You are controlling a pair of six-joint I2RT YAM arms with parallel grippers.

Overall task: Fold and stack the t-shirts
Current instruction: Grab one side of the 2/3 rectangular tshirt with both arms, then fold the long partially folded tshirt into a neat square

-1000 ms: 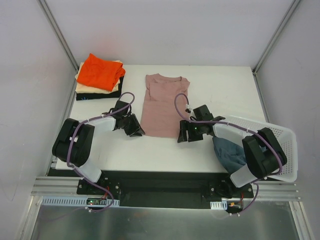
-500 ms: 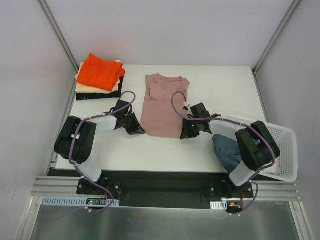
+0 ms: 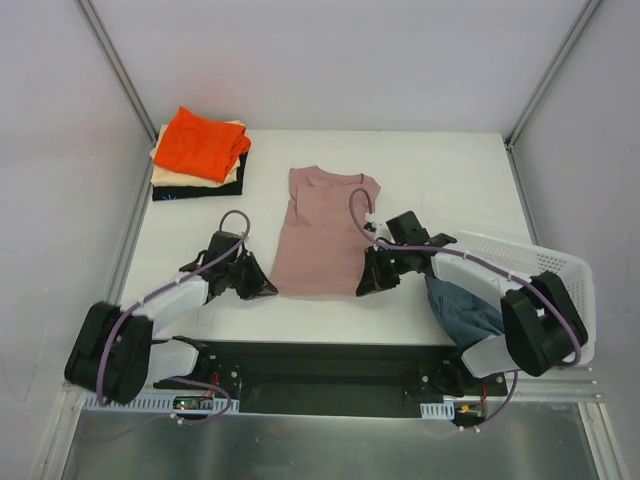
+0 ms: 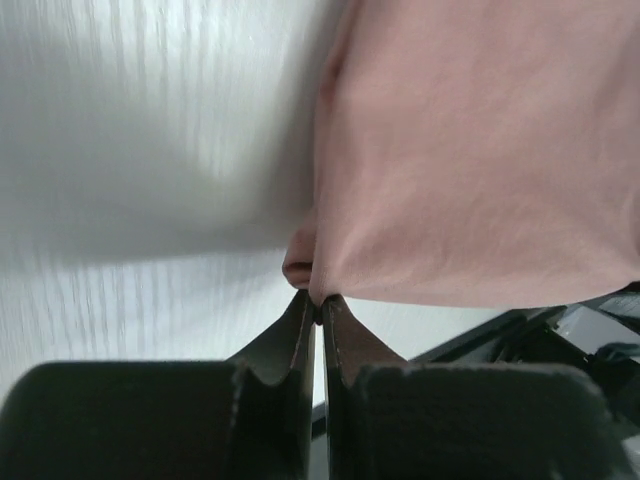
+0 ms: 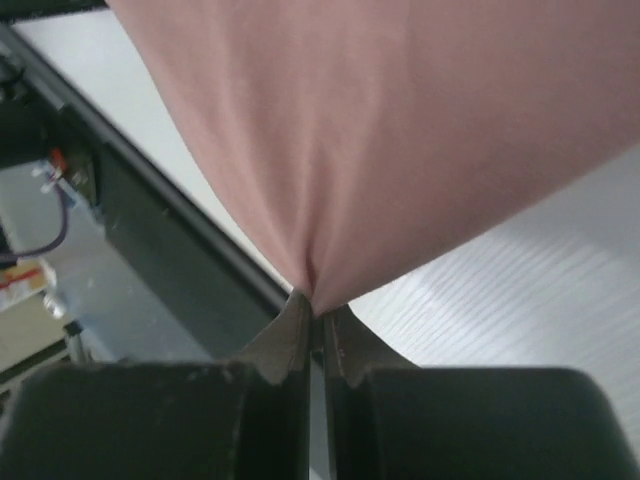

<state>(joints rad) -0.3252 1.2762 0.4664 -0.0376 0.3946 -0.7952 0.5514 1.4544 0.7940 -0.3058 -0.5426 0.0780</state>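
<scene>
Both arms hold up the near hem of the dusty pink t-shirt (image 3: 320, 225), which lies in the middle of the table (image 3: 450, 180), collar toward the far edge and hem close to the near edge. The left gripper (image 3: 268, 290) is pinched tight on the near-left hem corner, and the right gripper (image 3: 363, 289) is closed the same way on the near-right corner. The wrist views show each pair of jaws pressed together with only a small nip of pink cloth between the tips. That thin bite looks like the main risk. The left one holds little more than a rolled edge, so a quick lift or a sideways tug could pull the fabric free and drop that corner, leaving the fold lopsided. If the two arms rise or travel unevenly, the hem will likely skew and the fold line will run crooked across the chest. The hem sits near the table's front edge, so any pull toward the arm bases could drag the shirt over the lip. The right arm's purple cable (image 3: 352, 212) loops over the shirt's right sleeve area, and carrying the hem toward the collar might catch it and rumple the cloth. That arm also reaches across the slate blue tee (image 3: 462, 308) spilling from the white basket (image 3: 560, 268) at the near-right corner, so a wide swing could snag it. The orange tee (image 3: 200, 142) tops the finished pile at the far-left corner, well apart from all this.
</scene>
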